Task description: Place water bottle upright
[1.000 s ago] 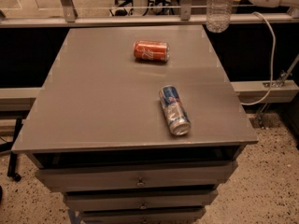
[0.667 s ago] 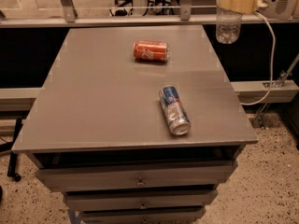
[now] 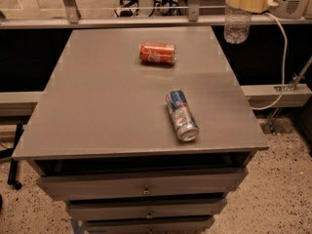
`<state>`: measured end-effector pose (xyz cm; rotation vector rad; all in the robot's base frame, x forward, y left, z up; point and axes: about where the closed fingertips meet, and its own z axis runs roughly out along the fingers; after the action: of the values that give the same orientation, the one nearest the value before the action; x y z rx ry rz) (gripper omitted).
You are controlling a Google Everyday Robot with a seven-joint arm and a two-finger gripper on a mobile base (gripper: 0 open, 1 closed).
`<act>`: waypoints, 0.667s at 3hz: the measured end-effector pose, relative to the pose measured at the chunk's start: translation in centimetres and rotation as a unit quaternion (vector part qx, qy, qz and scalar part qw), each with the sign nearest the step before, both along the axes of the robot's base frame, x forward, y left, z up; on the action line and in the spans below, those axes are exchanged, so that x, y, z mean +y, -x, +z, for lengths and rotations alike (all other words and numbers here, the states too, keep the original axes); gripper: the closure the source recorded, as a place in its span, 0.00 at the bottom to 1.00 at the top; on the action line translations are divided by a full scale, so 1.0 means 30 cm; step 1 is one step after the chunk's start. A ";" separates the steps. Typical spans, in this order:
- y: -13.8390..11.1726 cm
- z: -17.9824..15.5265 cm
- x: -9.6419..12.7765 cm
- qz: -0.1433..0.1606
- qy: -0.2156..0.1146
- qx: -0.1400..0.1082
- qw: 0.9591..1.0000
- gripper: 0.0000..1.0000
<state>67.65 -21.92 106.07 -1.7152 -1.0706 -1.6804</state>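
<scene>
The water bottle (image 3: 237, 27) is a clear ribbed plastic bottle. It hangs upright in the air at the top right, just beyond the table's far right corner. My gripper (image 3: 244, 1), with cream-coloured fingers, is shut on the bottle's upper part, so the cap is hidden. The bottle's base is above the level of the grey table top (image 3: 97, 106) and touches nothing.
An orange soda can (image 3: 157, 53) lies on its side at the far middle of the table. A blue-and-silver can (image 3: 182, 114) lies on its side near the front right. Drawers (image 3: 146, 186) sit below. A white cable (image 3: 283, 57) hangs at the right.
The gripper with the bottle has moved to the right and a little down, from over the table's far right edge to just past the corner. The cans have not moved.
</scene>
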 end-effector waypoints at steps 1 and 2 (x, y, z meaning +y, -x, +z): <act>0.018 0.023 0.014 -0.002 -0.044 -0.006 0.999 1.00; 0.064 -0.031 0.129 0.019 -0.075 0.008 0.997 1.00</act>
<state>65.73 -18.04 105.14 -1.6016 -0.9394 -1.6757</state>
